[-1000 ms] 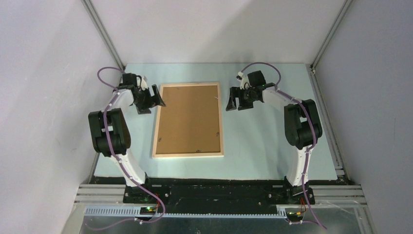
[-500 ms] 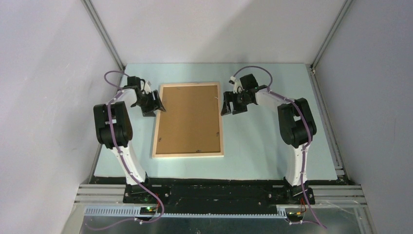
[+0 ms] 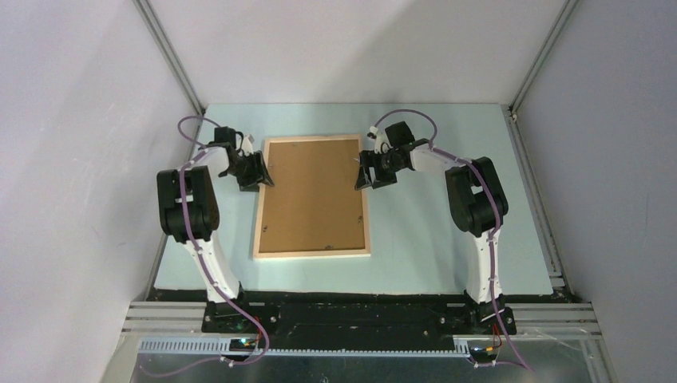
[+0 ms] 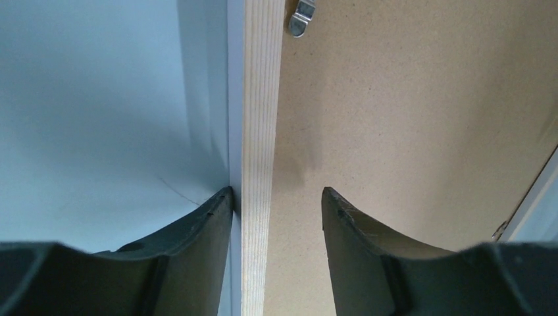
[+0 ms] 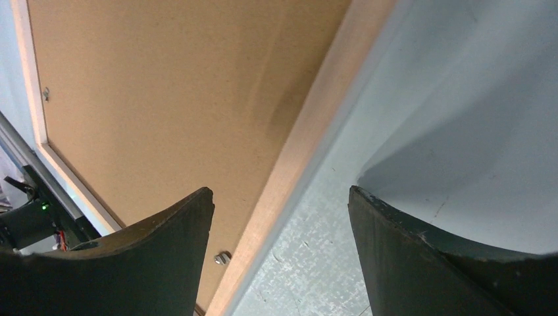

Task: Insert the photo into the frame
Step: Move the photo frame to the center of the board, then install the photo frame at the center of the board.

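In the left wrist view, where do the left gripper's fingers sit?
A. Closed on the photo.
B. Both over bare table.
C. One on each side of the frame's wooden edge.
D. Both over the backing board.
C: the pale wood edge of the frame runs between the fingers of the left gripper, one over the table, the other over the brown backing board.

Soft, even overhead light fills every view. Ahead of the right gripper [image 5: 281,192] a grey shadow lies on the table [image 5: 316,263]; its fingers [image 5: 421,250] look slightly soft.
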Action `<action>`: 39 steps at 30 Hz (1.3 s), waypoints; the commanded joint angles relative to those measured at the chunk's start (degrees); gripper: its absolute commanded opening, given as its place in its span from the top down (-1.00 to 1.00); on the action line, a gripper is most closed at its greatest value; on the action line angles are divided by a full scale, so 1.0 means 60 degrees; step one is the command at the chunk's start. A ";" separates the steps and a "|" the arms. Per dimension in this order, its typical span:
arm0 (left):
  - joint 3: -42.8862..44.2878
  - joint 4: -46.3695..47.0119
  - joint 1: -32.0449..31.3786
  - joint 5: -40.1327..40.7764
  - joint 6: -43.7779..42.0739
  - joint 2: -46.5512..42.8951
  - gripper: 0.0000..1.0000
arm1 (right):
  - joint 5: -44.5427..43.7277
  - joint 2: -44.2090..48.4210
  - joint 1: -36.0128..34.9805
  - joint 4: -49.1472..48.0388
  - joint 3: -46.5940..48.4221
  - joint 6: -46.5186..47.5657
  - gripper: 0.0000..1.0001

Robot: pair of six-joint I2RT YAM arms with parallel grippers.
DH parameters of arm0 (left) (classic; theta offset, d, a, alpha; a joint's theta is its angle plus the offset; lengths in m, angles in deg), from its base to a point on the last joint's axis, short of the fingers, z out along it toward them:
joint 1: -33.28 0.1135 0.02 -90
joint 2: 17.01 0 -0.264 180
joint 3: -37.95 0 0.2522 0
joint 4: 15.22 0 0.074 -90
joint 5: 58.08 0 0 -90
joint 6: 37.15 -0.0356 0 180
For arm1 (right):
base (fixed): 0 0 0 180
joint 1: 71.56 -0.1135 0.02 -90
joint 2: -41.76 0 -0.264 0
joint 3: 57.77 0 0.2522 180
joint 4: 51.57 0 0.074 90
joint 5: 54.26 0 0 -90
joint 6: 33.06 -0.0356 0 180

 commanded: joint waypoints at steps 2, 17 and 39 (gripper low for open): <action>-0.0512 -0.0102 -0.0700 -0.0786 -0.0181 -0.0529 -0.08 | 0.0525 -0.0063 -0.0070 0.0090 0.0082 0.0045 -0.57; -0.0345 -0.0193 -0.2845 -0.2049 -0.0118 -0.0498 -0.01 | 0.1618 0.1918 0.1092 0.0989 -0.1868 0.1357 -0.52; -0.0146 -0.0055 -0.3537 -0.1340 0.0120 -0.0270 0.06 | -0.2081 0.2329 0.2349 0.1018 -0.1344 0.2086 -0.60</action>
